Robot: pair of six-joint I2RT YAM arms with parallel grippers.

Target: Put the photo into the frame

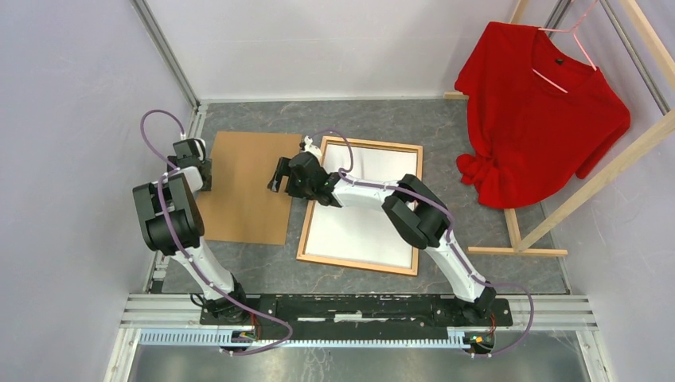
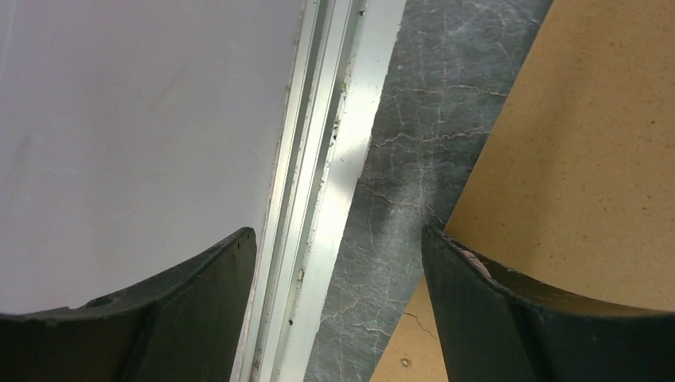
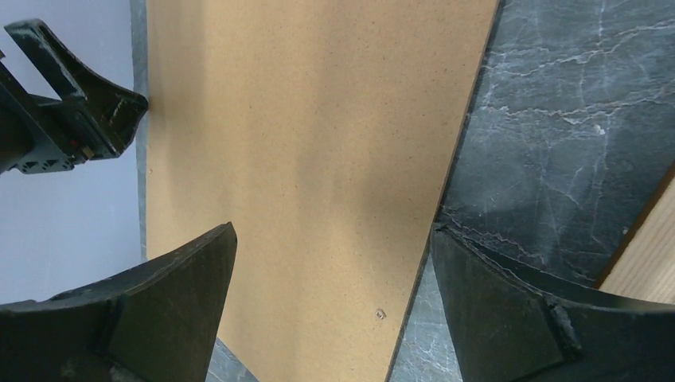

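The photo [image 1: 362,215] lies white back up inside the orange-brown frame [image 1: 358,264] at the table's centre. The brown backing board [image 1: 243,187] lies to the left of the frame. My left gripper [image 1: 199,173] is open at the board's left edge. In the left wrist view, its gripper [image 2: 338,239] has one finger over the rail and the other over the board [image 2: 573,159]. My right gripper [image 1: 277,175] is open over the board's right edge. In the right wrist view, its gripper [image 3: 334,239] spans that edge of the board [image 3: 318,143]. Part of the frame's side [image 3: 649,255] shows at the right.
An aluminium rail [image 2: 342,159] and a pale wall [image 2: 135,135] run close along the board's left side. A pale wooden rack [image 1: 593,187] with a red shirt [image 1: 541,111] on a pink hanger stands at the back right. The table is grey marbled [image 1: 350,119].
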